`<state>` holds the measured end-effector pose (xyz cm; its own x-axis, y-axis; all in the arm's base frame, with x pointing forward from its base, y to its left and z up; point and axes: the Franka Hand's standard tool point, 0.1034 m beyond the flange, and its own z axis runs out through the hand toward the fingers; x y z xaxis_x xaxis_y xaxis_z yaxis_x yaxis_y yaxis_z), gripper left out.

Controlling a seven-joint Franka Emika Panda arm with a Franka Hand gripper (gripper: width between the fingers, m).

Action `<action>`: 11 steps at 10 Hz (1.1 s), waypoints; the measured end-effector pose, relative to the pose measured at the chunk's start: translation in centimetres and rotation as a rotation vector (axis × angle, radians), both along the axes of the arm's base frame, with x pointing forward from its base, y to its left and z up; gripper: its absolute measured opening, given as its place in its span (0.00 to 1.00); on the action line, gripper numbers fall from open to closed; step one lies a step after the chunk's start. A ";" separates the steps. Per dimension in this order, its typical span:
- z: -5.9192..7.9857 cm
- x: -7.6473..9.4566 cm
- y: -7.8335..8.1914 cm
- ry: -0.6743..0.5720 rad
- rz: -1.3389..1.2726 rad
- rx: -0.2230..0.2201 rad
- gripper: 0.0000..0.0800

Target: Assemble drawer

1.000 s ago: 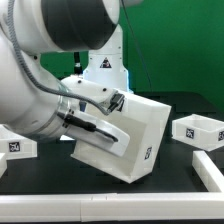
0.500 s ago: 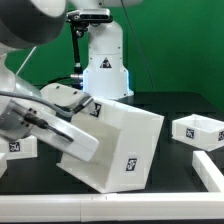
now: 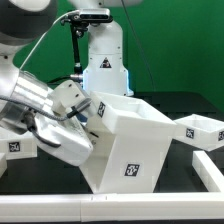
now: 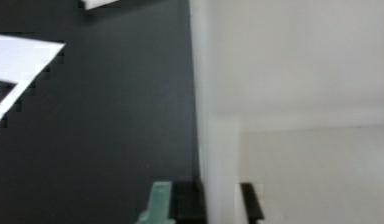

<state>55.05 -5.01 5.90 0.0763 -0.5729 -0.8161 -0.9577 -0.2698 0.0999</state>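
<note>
Pinching a wall of the tall white plastic cube casing (image 3: 135, 140) between the fingers (image 4: 166, 203) of our gripper (image 4: 210, 203), we hold it tilted just beside a low white open-topped drawer (image 3: 203, 134).

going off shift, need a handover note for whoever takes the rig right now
claw: shut on a wall of the casing, holding it tilted.
drawer sits at the exterior view's right, second drawer at its left; neither is in the casing.
done: casing gripped.
left: likely set the casing upright, then slide the drawers in.
</note>
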 end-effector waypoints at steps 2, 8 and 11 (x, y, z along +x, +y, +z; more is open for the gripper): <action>-0.8 -0.1 1.9 -0.004 -0.030 -0.031 0.04; -0.9 -0.5 5.4 0.048 -0.046 -0.031 0.04; -0.9 -0.3 6.8 0.068 -0.126 -0.006 0.04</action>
